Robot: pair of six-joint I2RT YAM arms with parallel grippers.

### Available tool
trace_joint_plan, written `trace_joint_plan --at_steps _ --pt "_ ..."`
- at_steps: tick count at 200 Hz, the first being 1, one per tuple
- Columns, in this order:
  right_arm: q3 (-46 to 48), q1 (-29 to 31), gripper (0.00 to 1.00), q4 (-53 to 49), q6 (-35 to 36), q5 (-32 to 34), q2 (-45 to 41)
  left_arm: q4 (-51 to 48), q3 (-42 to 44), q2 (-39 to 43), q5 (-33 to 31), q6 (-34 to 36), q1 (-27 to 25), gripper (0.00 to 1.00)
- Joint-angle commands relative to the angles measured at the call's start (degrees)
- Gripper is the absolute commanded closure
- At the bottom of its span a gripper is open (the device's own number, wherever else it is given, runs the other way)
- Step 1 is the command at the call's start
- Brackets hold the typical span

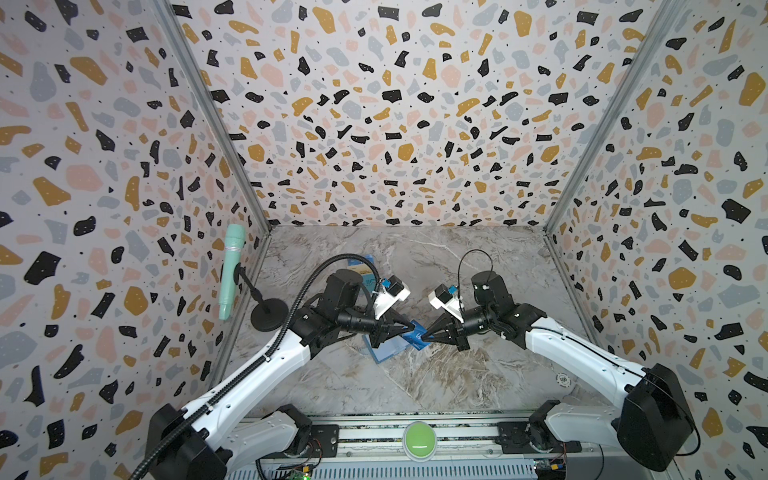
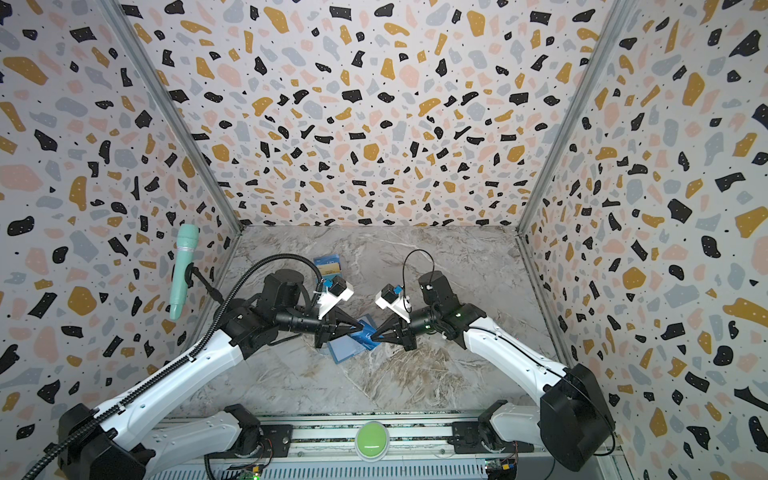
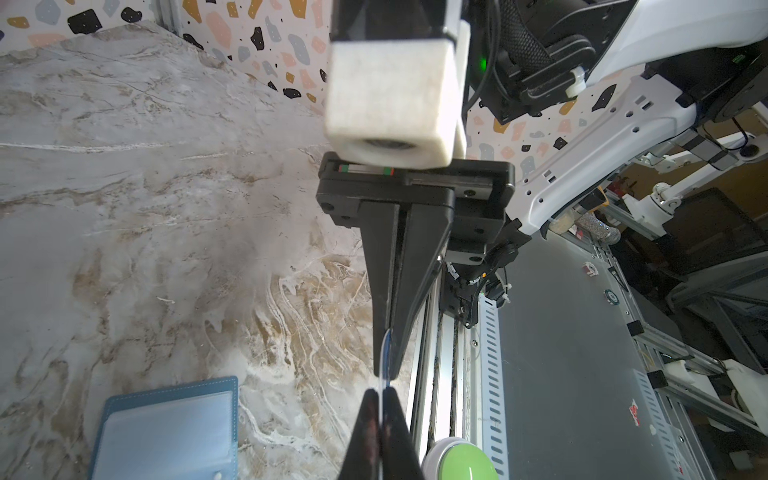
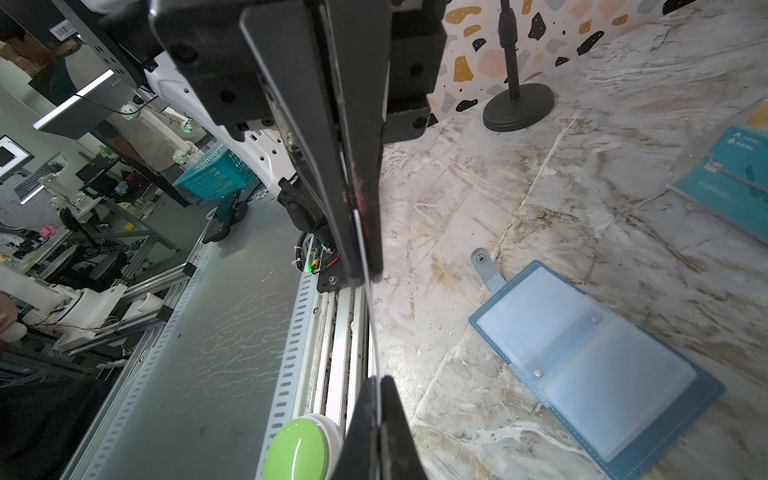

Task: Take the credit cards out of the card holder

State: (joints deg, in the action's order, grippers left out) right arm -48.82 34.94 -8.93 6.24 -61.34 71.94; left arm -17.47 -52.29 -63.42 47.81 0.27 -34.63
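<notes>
Marble tabletop point(image 1: 415, 386); left end effector point(image 1: 412, 328), right end effector point(image 1: 424, 337) both tight on blue card point(image 2: 366, 335), edge-on at wrists

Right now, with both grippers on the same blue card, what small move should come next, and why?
Probably the right gripper opens and backs off. It and the left gripper both pinch the blue card, held in the air, clear of the open card holder; other cards sit on the left arm's side, so the left should carry it.
</notes>
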Motion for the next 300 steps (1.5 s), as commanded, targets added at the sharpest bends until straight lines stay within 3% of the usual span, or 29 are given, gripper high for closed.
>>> trace_joint_plan --at_steps 1,23,44,69,103,132,155,228,278,300 --pt "-0.9 -0.4 0.78 2.0 -1.6 2.7 -0.7 4.2 1.3 -0.1 2.2 -1.9 -0.3 1.00" --pt "1.8 -2.4 0.48 7.3 -6.4 2.7 -2.2 7.8 2.0 0.3 0.1 -4.7 0.0 1.00" --pt "8.0 -4.7 0.36 20.3 -15.7 1.6 -5.3 17.6 4.9 1.5 -2.2 -11.5 0.9 1.00" --pt "14.9 -5.1 0.33 36.1 -25.5 2.4 -7.2 38.9 12.1 2.4 -6.6 -26.5 1.6 1.00" --pt "23.9 -5.1 0.33 61.1 -41.4 7.4 -5.9 56.4 18.9 2.6 -13.1 -35.4 1.8 1.00" --pt "27.0 -5.0 0.33 81.1 -51.9 9.8 0.6 74.1 25.4 2.5 -16.4 -43.0 1.8 1.00" --pt "25.6 -4.1 0.37 90.0 -55.6 9.7 5.2 76.8 26.7 2.5 -17.4 -44.5 1.8 1.00" --pt "20.5 -1.5 0.60 98.8 -59.9 10.1 11.9 82.8 30.9 3.3 -19.4 -46.9 1.8 1.00" --pt "19.5 -1.3 0.72 99.6 -60.3 10.7 12.7 86.7 32.3 2.0 -19.6 -49.2 1.9 1.00" --pt "19.1 -1.2 0.84 98.9 -60.1 10.7 12.7 86.9 32.7 1.6 -19.7 -49.5 1.9 1.00"
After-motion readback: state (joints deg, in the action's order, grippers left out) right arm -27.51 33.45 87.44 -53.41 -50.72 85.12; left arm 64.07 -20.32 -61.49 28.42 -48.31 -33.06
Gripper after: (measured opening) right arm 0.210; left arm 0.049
